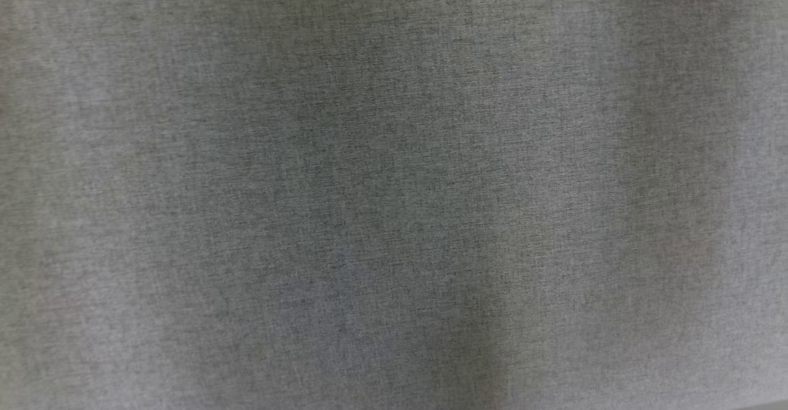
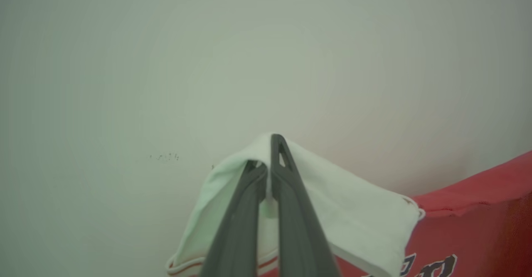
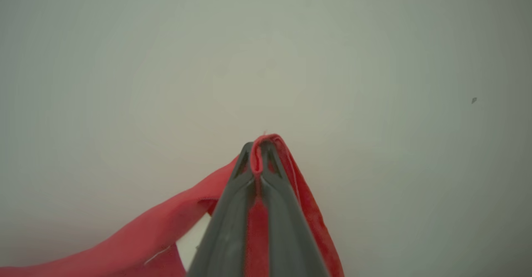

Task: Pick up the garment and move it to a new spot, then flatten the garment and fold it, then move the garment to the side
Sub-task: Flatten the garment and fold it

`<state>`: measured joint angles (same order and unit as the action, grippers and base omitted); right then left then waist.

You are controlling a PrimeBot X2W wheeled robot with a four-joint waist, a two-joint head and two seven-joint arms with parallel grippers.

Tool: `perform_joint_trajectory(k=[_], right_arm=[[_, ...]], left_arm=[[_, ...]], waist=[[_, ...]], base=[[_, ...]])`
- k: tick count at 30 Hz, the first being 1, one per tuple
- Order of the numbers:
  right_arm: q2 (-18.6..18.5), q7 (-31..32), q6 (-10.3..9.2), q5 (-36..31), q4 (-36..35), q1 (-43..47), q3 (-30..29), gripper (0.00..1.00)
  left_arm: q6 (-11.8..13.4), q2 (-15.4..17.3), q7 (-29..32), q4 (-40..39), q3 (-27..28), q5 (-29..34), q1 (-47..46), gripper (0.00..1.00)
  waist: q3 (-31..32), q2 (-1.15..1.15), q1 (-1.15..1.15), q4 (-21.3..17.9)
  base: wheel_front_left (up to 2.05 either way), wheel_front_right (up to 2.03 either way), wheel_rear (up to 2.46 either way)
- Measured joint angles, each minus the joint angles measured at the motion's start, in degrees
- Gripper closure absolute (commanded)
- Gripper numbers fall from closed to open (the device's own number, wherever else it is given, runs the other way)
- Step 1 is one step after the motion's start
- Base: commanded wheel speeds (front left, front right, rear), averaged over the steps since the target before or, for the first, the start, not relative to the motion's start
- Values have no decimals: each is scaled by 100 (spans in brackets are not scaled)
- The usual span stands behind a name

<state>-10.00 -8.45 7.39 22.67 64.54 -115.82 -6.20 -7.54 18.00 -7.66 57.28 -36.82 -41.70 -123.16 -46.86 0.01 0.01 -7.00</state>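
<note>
Left fingers (image 2: 291, 210) pressed together, pinching white sleeve (image 2: 353, 214). Right fingers (image 3: 230, 227) pinching red edge (image 3: 307, 202). Garment (image 2: 469, 214) hangs between arms, long axis arm to arm; neither nearer.

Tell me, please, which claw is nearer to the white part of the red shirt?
Left. The left claw is shut on the white part, pinching its folded edge. The right claw is shut on a red fold of the shirt instead.

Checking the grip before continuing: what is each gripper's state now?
Left gripper: closed, holding a white fold of the garment.
Right gripper: closed, holding a red edge of the garment.
</note>
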Motion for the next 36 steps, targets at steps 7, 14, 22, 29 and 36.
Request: perform_joint_trajectory(k=[7, 14, 22, 29, 36], right_arm=[[70, 3, 0, 434, -311, 663, 343, 100], [147, 62, 0, 1236, -1117, 2236, 940, 100], [-169, 172, 0, 1941, -2466, 4636, 1674, 100], [-336, 286, 0, 2365, -3487, 6576, 1813, 100], [-420, 407, 0, 2625, -4261, 8781, 1243, 100]], left_arm=[[0, 305, -474, -644, -47, -751, 1005, 100], [1, 704, -683, -1646, 71, -1246, 2684, 100], [728, 1027, -726, -3381, 207, -1218, 5264, 100], [1434, 1057, -737, -5033, 801, -1174, 7662, 100], [1716, 654, -737, -6002, 1156, -1005, 10017, 100]], waist=[[167, 0, -1, 129], [657, -1, -1, 191], [1402, -2, -2, 249], [2058, -2, -3, 266], [2756, -3, -3, 344]], base=[[0, 0, 0], [0, 0, 0], [0, 0, 0], [0, 0, 0], [0, 0, 0]])
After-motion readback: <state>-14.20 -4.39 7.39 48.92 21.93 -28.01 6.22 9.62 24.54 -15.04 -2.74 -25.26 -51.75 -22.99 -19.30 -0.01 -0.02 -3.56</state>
